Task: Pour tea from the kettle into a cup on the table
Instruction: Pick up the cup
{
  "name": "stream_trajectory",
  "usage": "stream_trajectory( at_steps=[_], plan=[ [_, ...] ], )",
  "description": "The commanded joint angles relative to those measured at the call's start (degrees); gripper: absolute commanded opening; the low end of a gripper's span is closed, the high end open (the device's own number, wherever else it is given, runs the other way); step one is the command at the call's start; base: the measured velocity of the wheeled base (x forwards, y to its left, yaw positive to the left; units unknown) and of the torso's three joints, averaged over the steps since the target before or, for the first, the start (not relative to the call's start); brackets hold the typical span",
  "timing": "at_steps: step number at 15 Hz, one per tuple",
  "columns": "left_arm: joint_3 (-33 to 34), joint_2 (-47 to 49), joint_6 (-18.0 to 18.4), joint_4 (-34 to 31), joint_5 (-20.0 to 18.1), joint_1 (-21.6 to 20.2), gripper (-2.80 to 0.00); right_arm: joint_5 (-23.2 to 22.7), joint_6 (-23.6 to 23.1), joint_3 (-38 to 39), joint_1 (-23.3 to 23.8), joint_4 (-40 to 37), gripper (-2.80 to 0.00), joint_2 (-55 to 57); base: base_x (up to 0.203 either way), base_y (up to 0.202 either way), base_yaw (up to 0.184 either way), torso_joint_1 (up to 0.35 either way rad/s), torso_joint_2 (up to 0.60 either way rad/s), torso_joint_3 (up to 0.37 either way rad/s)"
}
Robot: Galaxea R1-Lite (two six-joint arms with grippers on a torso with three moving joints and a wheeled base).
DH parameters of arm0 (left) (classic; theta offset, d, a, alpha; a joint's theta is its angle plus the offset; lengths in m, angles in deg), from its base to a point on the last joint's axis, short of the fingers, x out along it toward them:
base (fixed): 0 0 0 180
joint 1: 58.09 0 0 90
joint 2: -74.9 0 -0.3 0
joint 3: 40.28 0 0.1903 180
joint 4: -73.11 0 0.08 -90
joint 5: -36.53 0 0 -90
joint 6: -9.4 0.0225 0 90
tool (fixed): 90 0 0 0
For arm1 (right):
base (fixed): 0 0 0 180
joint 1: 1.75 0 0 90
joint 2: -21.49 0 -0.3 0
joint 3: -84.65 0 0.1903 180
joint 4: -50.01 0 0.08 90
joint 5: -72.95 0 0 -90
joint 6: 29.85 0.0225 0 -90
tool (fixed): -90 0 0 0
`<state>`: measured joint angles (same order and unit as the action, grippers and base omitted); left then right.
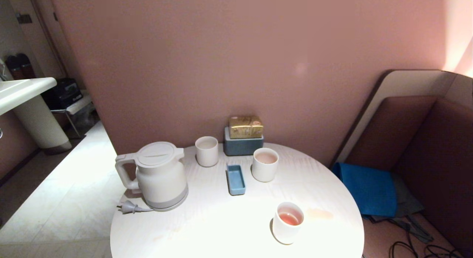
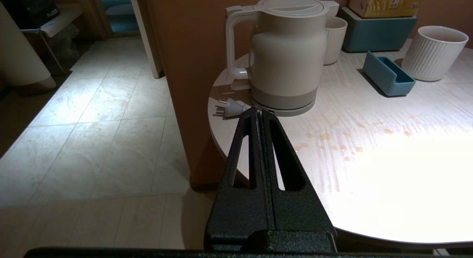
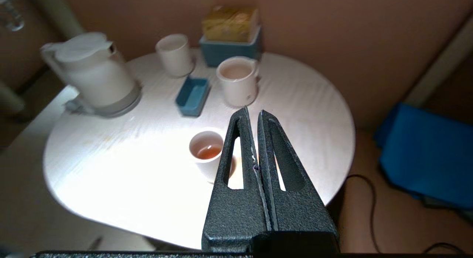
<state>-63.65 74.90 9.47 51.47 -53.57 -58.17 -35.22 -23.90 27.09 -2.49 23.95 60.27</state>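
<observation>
- Kettle (image 1: 159, 175) upright at table's (image 1: 207, 228) left edge, lid on, plug (image 1: 127, 206) beside base.
- Ribbed mug (image 1: 265, 164) right of kettle, beyond blue tray (image 1: 235, 179).
- Left gripper (image 2: 259, 114) pressed together, empty, well short of kettle.
- Right gripper (image 3: 253, 115) pressed together, empty, well right of kettle.

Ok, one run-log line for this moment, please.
kettle upright on table, untouched | right tool shut, empty, above table's near edge | left tool shut, empty, off table's left edge

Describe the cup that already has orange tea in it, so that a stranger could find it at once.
On the round white table, look at the near edge, far from the kettle at the left. The cup stands alone there, beside a pale stain. Unlike the two white cups near the wall, it holds clear orange-pink tea.
</observation>
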Motion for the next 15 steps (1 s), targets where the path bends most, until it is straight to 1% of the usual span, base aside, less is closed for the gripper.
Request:
stream_trajectory(
  at_steps=[1, 4, 6, 7, 8, 11, 13, 15],
  plan=[
    [0.0, 0.1, 0.0, 0.0, 0.0, 0.0, -2.80, -2.4, 0.0, -0.3, 0.0, -0.1, -2.80, 5.3, 0.000, 0.000, 0.000, 0.000, 0.00, 0.000],
    [0.0, 0.1, 0.0, 0.0, 0.0, 0.0, -2.80, -6.5, 0.0, -0.6, 0.0, -0.3, -2.80, 9.7, 0.000, 0.000, 0.000, 0.000, 0.00, 0.000],
    [0.0, 0.1, 0.0, 0.0, 0.0, 0.0, -2.80, -7.1, 0.0, -0.4, 0.0, -0.6, -2.80, 10.7, 0.000, 0.000, 0.000, 0.000, 0.00, 0.000],
    [0.0, 0.1, 0.0, 0.0, 0.0, 0.0, -2.80, -7.2, 0.0, -0.5, 0.0, -1.7, -2.80, 10.7, 0.000, 0.000, 0.000, 0.000, 0.00, 0.000],
    [0.0, 0.1, 0.0, 0.0, 0.0, 0.0, -2.80, -8.3, -0.2, -0.6, 0.0, -3.8, -2.80, 11.0, 0.000, 0.000, 0.000, 0.000, 0.00, 0.000],
    [0.0, 0.1, 0.0, 0.0, 0.0, 0.0, -2.80, -9.3, -0.4, -0.6, 0.1, -4.1, -2.80, 14.7, 0.000, 0.000, 0.000, 0.000, 0.00, 0.000],
    [0.0, 0.1, 0.0, 0.0, 0.0, 0.0, -2.80, -9.4, -2.2, -1.4, 0.5, -3.9, -2.80, 18.6, 0.000, 0.000, 0.000, 0.000, 0.00, 0.000],
    [0.0, 0.1, 0.0, 0.0, 0.0, 0.0, -2.80, -10.7, -4.4, -3.8, 2.9, -3.8, -2.80, 22.9, 0.000, 0.000, 0.000, 0.000, 0.00, 0.000]
  ],
)
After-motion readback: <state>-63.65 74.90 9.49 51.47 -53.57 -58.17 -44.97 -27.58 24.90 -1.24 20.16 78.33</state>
